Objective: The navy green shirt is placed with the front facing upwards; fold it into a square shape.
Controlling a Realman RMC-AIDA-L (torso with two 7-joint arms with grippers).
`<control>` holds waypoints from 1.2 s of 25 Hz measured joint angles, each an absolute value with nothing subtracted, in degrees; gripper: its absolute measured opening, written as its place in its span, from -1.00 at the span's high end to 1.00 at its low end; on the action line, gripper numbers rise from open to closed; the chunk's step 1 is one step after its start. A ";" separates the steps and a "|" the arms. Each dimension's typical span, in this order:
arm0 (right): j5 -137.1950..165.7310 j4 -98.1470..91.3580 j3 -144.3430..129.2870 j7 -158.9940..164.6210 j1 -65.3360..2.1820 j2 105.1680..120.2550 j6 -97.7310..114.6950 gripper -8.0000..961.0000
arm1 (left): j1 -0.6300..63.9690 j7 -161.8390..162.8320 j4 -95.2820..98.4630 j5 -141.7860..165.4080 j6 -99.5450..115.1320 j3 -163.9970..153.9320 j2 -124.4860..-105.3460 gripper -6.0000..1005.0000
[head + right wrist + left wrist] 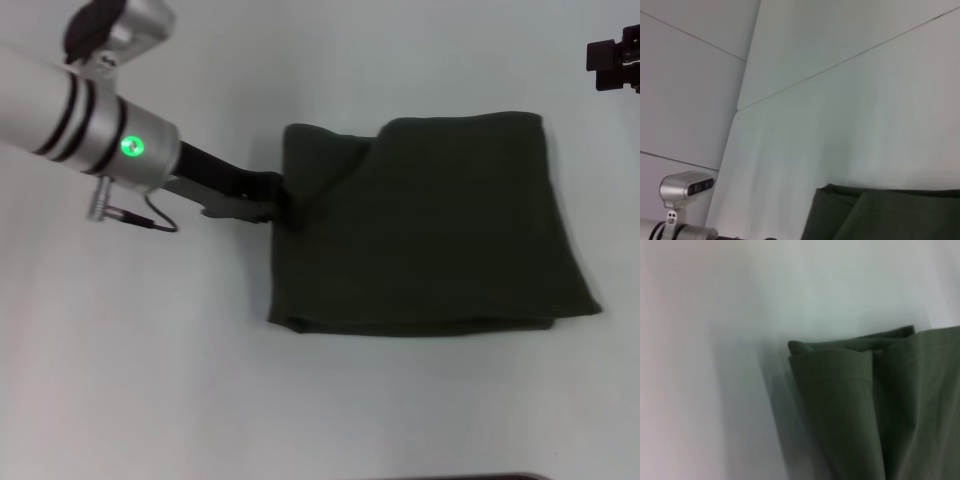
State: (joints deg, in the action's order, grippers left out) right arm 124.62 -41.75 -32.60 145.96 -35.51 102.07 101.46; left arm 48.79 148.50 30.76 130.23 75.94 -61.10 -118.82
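The dark olive-green cotton shirt lies on the pale grey-white table as a compact, nearly square bundle of several layers, plain fabric uppermost and no lettering showing. Judging by that shape, most of the folding is done. What remains looks like tidying: the shirt's far left corner carries a loose, diagonally creased flap, the near right corner splays outward, and the stacked edges along the near side do not line up cleanly.

The left gripper sits low at the shirt's left edge, toward that far corner, its black fingers meeting the fabric. Whether they pinch the cloth or merely rest against it I cannot tell; the left wrist view shows only the rolled, layered hem of the shirt and bare table beside it.

The right gripper is parked well beyond the shirt's far right corner, apart from the cloth, and its fingers cannot be made out. Its wrist view catches the shirt from afar.
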 joint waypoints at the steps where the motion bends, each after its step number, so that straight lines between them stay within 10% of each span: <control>1: 124.62 -41.75 -32.56 146.01 -35.50 102.05 101.34 0.06 | 48.18 148.60 31.46 130.22 76.47 -60.76 -118.57 0.80; 18: 124.65 -41.65 -32.16 146.16 -36.21 102.00 100.52 0.05 | 41.97 149.36 34.53 130.59 77.20 -54.22 -115.28 0.81; 23: 124.62 -41.66 -32.17 146.15 -36.22 102.01 100.33 0.06 | 41.30 149.98 35.37 130.00 76.33 -51.65 -113.42 0.55; 30: 124.62 -40.69 -32.17 146.14 -36.51 101.97 99.60 0.06 | 44.71 146.32 37.29 129.98 70.52 -50.01 -117.04 0.05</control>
